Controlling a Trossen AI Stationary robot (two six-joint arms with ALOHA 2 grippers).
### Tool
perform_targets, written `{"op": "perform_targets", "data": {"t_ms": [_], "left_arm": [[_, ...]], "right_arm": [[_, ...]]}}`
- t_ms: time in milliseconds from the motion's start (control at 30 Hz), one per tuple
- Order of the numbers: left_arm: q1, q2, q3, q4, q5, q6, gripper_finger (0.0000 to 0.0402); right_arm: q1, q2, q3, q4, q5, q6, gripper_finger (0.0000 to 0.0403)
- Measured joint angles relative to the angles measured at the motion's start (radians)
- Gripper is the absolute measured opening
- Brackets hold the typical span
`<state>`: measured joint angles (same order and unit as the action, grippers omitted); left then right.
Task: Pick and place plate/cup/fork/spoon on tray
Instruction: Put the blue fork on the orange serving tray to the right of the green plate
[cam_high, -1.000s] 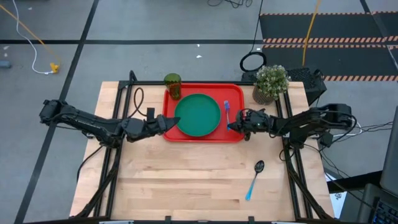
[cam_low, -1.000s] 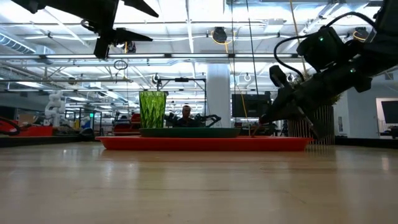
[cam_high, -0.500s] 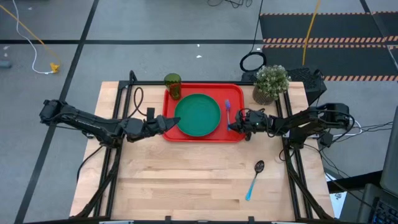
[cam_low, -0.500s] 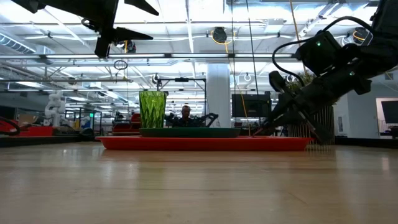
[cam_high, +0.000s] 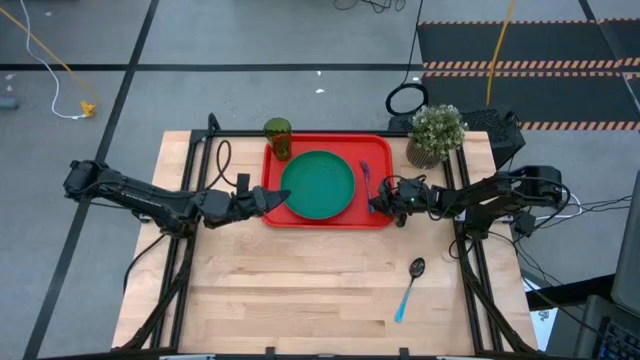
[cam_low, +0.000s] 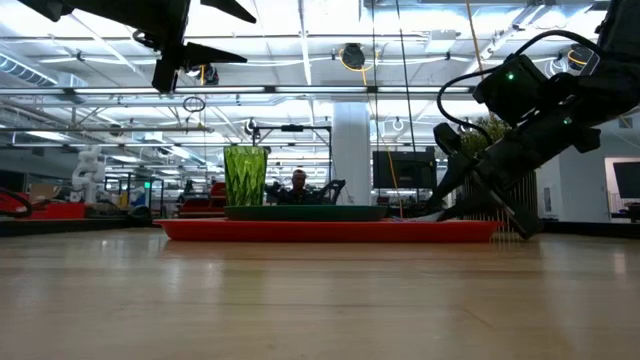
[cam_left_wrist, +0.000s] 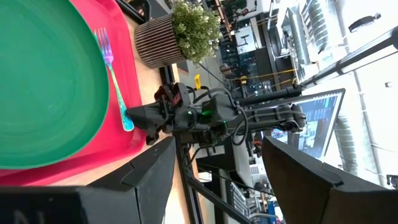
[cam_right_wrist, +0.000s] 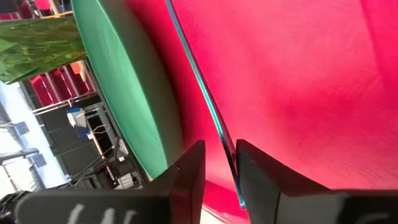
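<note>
On the red tray (cam_high: 380, 223) lie the dark-green plate (cam_high: 318, 184) and, to its right, the fork (cam_high: 366, 178), flat with its tines toward the far edge. The green cup (cam_high: 278, 138) stands at the tray's far left corner. The spoon (cam_high: 410, 285) lies on the bare table at the near right. My right gripper (cam_high: 375, 203) slants down at the tray's right side, fingers a little apart around the fork handle's near end (cam_right_wrist: 214, 118). My left gripper (cam_high: 275, 198) hovers open, high above the tray's left edge. My right gripper (cam_right_wrist: 221, 168) has the near end of the fork's blue handle (cam_right_wrist: 231, 163) between its parted fingers, close beside one finger (cam_right_wrist: 261, 171). Whether that finger touches it, I cannot tell. The fingers slant down from the table's right side, along the handle, and the fork lies on the tray floor.
A potted plant (cam_high: 435, 133) stands off the tray's far right corner, just behind my right arm. The near half of the wooden table (cam_high: 300, 290) holds only the spoon. People and equipment show in the room beyond the table.
My right gripper has tipped its fingers further down, and its tips have sunk toward the tray floor. My left arm has kept still.
</note>
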<state>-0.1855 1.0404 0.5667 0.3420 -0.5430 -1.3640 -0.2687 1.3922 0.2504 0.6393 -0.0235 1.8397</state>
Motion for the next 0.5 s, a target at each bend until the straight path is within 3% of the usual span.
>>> {"op": "perform_targets", "data": {"t_ms": [300, 500], "left_arm": [[0.0, 0.0, 0.0, 0.0, 0.0, 0.012, 0.0241], [0.0, 0.0, 0.0, 0.0, 0.0, 0.013, 0.0241]], "right_arm": [[0.0, 0.0, 0.0, -0.001, 0.001, 0.018, 0.0142], [0.0, 0.0, 0.0, -0.005, 0.032, 0.021, 0.0157]]}}
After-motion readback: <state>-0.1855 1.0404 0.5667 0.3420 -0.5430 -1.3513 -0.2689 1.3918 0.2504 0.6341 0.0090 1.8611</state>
